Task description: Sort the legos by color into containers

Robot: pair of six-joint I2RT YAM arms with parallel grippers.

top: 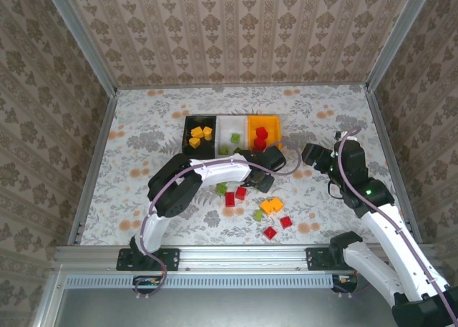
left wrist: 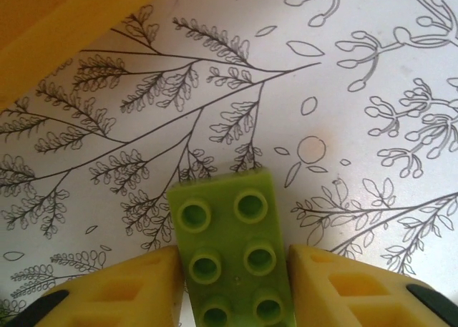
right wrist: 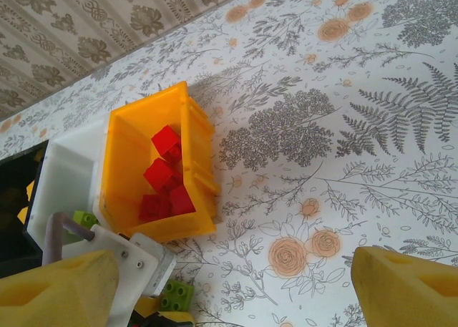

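A light green lego [left wrist: 232,255] lies studs-up on the flowered tablecloth just in front of the orange bin [top: 265,121], and my left gripper [left wrist: 234,284] is closing on it, one yellow finger against each long side. Another green lego [right wrist: 175,295] appears under the left arm's white wrist. My right gripper [right wrist: 229,298] hangs open over bare cloth to the right of the bins, nothing between its fingers. The black bin [top: 187,135] holds orange-yellow legos [top: 199,134], the white bin [top: 232,121] green ones [top: 235,137], the orange bin red ones [top: 261,135].
Loose legos lie near the front middle: green [top: 221,189], two red [top: 230,198], another green [top: 257,215], orange-yellow [top: 272,205] and two more red [top: 270,232]. Papered walls stand on three sides. The left arm stretches across in front of the bins.
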